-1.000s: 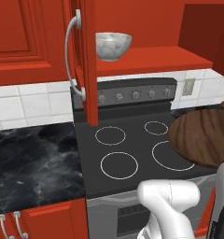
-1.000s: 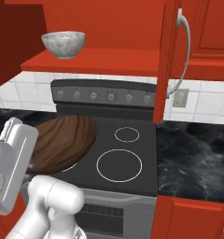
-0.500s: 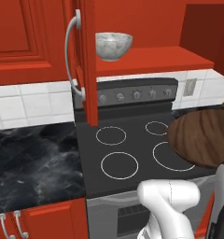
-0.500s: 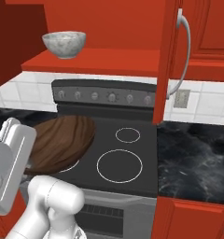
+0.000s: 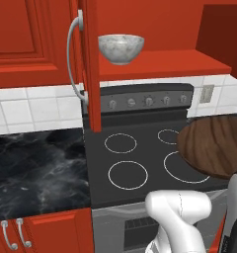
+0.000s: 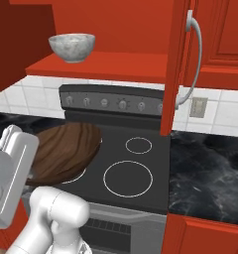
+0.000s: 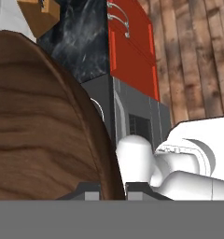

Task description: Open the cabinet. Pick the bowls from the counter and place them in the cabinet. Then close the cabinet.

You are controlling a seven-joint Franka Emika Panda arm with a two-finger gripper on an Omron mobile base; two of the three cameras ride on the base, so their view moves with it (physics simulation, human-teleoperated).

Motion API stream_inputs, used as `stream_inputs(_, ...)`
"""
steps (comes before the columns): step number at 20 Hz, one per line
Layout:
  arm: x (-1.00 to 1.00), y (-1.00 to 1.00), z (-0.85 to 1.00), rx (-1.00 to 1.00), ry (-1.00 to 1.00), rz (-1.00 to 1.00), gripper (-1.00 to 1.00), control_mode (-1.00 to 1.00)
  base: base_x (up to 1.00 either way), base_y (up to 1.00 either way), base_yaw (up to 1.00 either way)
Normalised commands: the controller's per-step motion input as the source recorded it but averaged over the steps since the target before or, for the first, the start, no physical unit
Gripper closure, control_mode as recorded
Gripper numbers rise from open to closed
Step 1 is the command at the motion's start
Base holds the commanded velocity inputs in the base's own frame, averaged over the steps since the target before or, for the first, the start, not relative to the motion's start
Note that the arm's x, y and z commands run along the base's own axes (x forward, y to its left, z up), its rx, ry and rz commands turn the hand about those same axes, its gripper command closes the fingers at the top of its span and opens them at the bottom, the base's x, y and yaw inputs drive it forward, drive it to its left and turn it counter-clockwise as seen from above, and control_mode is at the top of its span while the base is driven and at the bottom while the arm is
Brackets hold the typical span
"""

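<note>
1. The cabinet (image 5: 155,29) above the stove stands open before us, one door (image 5: 88,59) swung out edge-on with its long silver handle (image 5: 72,54) showing, and the other door (image 6: 175,64) seen the same way from our right side. So we judge the opening step finished.
2. The stove (image 5: 140,153) lies below the cabinet, its black top marked with white rings, between stretches of black marble worktop (image 5: 36,168).
3. The wood-grain bowl (image 5: 214,146) hangs above the stove's right side in our left base view, low and well short of the shelf. In the hand view its brown wall (image 7: 44,126) rises right against the camera.
4. The marbled bowl (image 5: 120,48) already sits upright on the red shelf (image 5: 179,66) inside the cabinet, toward its left end. We count that bowl as placed.
5. Our pincer (image 7: 113,189) is drawn narrow, its two dark tips pinching the rim of the wood-grain bowl between them, so we are carrying it.
6. By our reckoning we are a little past halfway: what is left is to lift this second bowl up onto the shelf beside the first, let it go, draw back, and then shut both doors.
</note>
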Motion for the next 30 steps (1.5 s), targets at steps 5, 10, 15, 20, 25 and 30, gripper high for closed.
stream_inputs(5, 0.0, 0.0, 0.0, 0.0, 0.0, 0.0, 1.0, 1.0, 0.47, 0.0, 0.06)
stream_inputs(10, 0.0, 0.0, 0.0, 0.0, 0.0, 0.0, 1.0, 1.0, 0.52, 0.0, -0.01)
stream_inputs(15, 0.13, 0.0, 0.09, 0.0, 0.0, -0.01, 1.0, -1.0, 0.1, 0.0, -0.01)
stream_inputs(20, 0.0, 0.02, 0.37, 0.0, -0.04, 0.0, 1.0, -1.0, 0.0, 0.0, 0.0)
stream_inputs(25, 0.04, 0.04, 0.32, 0.0, -0.04, 0.0, 1.0, -1.0, 0.0, 0.0, 0.0)
stream_inputs(30, 0.33, 0.0, 0.22, 0.0, -0.03, 0.02, 1.0, -1.0, 0.0, 0.0, 0.0)
